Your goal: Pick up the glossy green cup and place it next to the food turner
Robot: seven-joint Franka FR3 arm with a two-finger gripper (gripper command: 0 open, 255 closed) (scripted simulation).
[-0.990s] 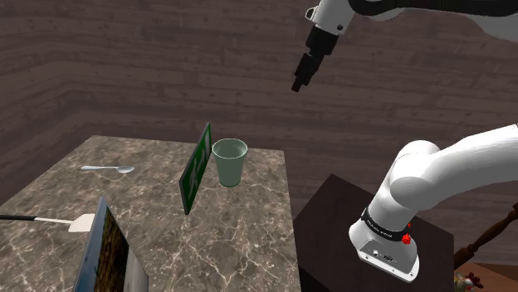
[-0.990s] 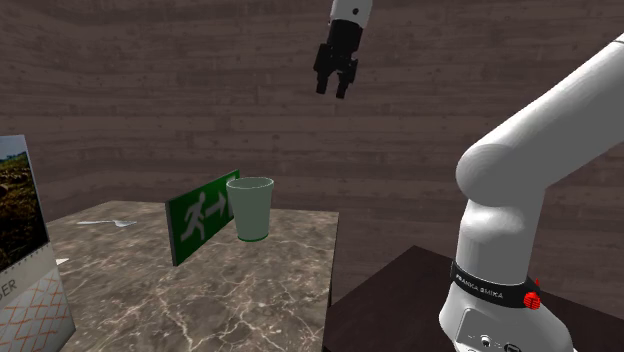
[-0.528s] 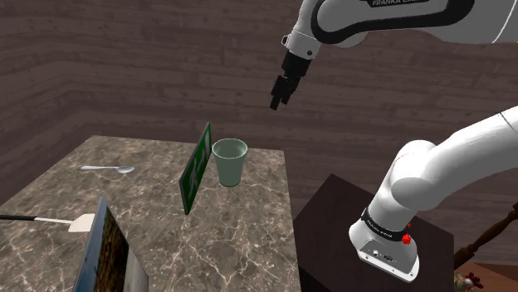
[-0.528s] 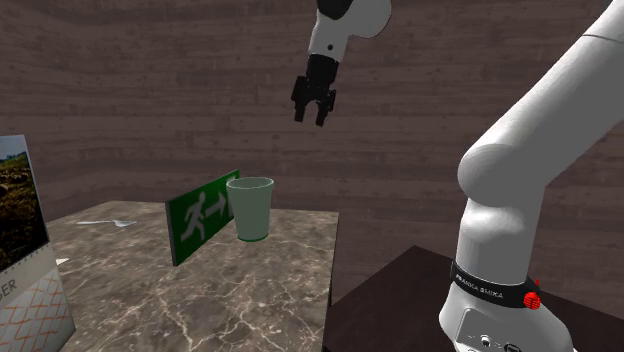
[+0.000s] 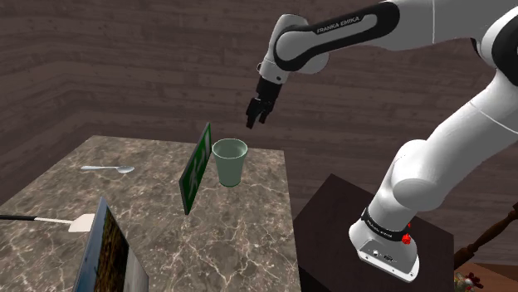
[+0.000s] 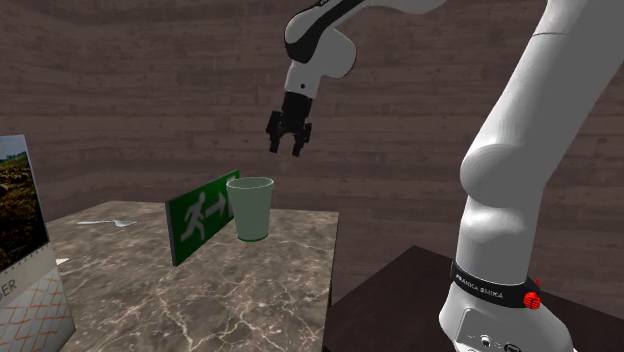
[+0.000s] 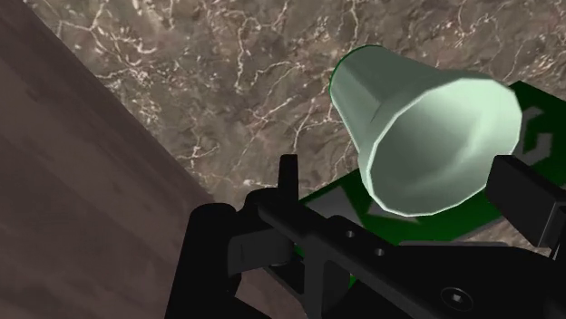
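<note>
1. Up near the middle top of the shoulder view, the gripper [image 5: 256, 117] is hung above the cup [image 5: 230, 162] and a touch to its right, well clear of it. The fingers are spread apart and nothing is held.
2. The cup is stood upright, mouth up, toward the upper right corner of the table [image 5: 249, 240]. It's drawn pale green, fwiw.
3. Biggest worry: a sign [image 5: 196, 168] is propped just left of the cup, pretty much against it. If a finger gets brought down on that side, the sign could be clipped and tipped, or the cup shoved along.
4. The cup's walls are tapered, so a pinch made off-centre could see it squeezed out or knocked over. The same could be expected from a rim hit on the way down.
5. The turner [image 5: 51, 221] is laid at the lower left edge of the frame, well apart from the cup. The sign is stood between them, and a photo board [image 5: 108, 249] is propped just beside the turner's blade. A low carry could get either one flattened, so height would be needed.
6. Room next to the turner looks squeezed by that board, so a sloppy set-down could get the cup bumped against it.
7. A spoon [image 5: 108, 169] is left at mid left, probably out of the way.
</note>
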